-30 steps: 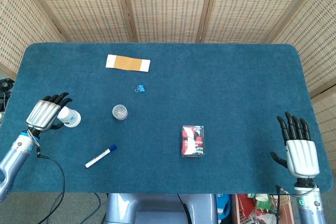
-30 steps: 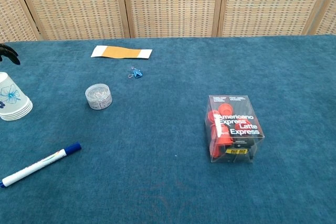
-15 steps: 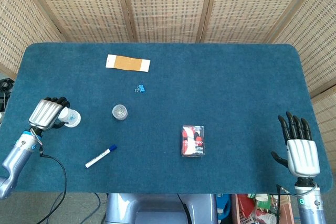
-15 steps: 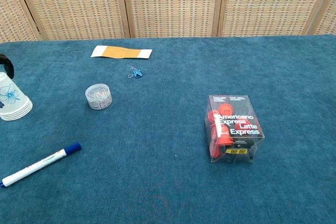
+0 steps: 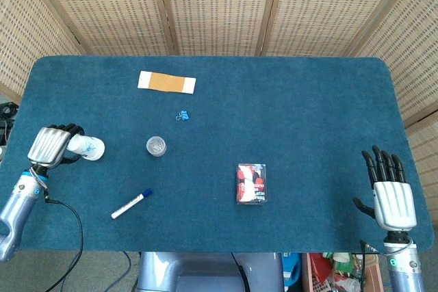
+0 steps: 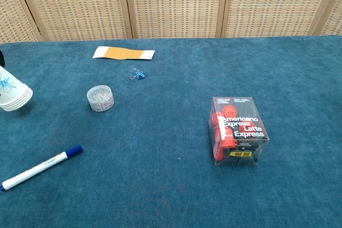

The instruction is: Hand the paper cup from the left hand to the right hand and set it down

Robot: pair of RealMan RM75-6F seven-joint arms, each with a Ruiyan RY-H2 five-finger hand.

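A white paper cup (image 5: 88,147) with a blue print lies tilted at the table's left edge, its wide rim pointing right. My left hand (image 5: 49,144) holds its narrow end with its fingers curled round it. In the chest view the cup (image 6: 12,95) leans at the far left, and almost none of the hand shows there. My right hand (image 5: 392,193) is open at the front right corner of the table, fingers straight and apart, holding nothing.
On the blue cloth lie a small clear round tub (image 5: 157,146), a blue-capped marker (image 5: 131,203), a red capsule box (image 5: 251,182), a blue binder clip (image 5: 183,115) and an orange-and-white strip (image 5: 167,82). A woven screen stands behind the table.
My left hand has closed on the cup. The cup has tipped from standing to leaning. The right hand has stayed put.
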